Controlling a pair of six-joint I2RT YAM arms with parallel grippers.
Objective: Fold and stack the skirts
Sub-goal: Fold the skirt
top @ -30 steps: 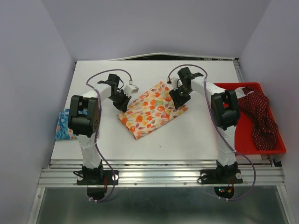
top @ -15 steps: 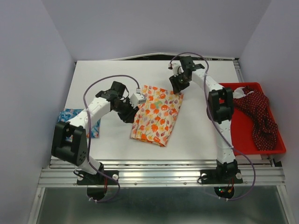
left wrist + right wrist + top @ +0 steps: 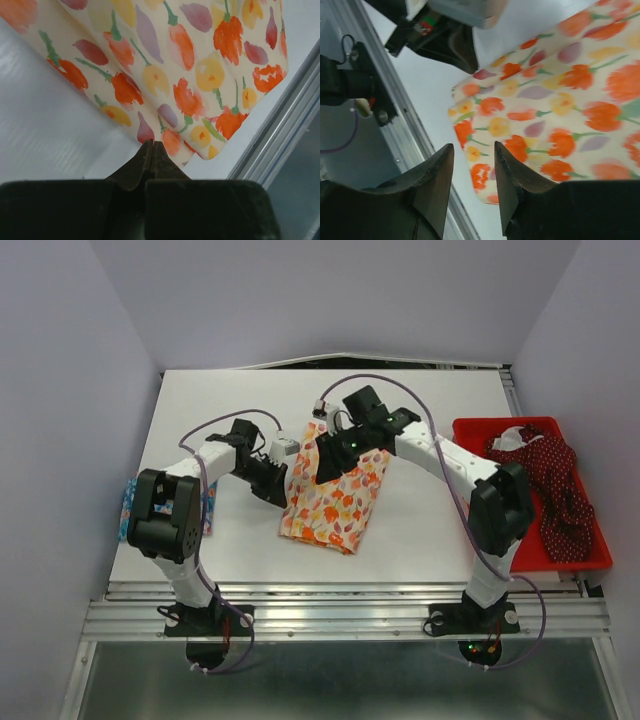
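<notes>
Red tray (image 3: pixel 590 558): dark red dotted skirt (image 3: pixel 550 475) inside. Left hand (image 3: pixel 151 146) together at cream skirt (image 3: pixel 335 505); right hand (image 3: pixel 473 147) apart.

The right hand (image 3: pixel 328 462) has swung left from the far corner of the cream skirt (image 3: pixel 335 510) to above its left half. The left hand (image 3: pixel 280 492) hovers closed by its edge.

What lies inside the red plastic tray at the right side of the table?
A crumpled dark red cloth skirt with white dots lies in the red plastic tray. Whatever is beneath it is covered.
</notes>
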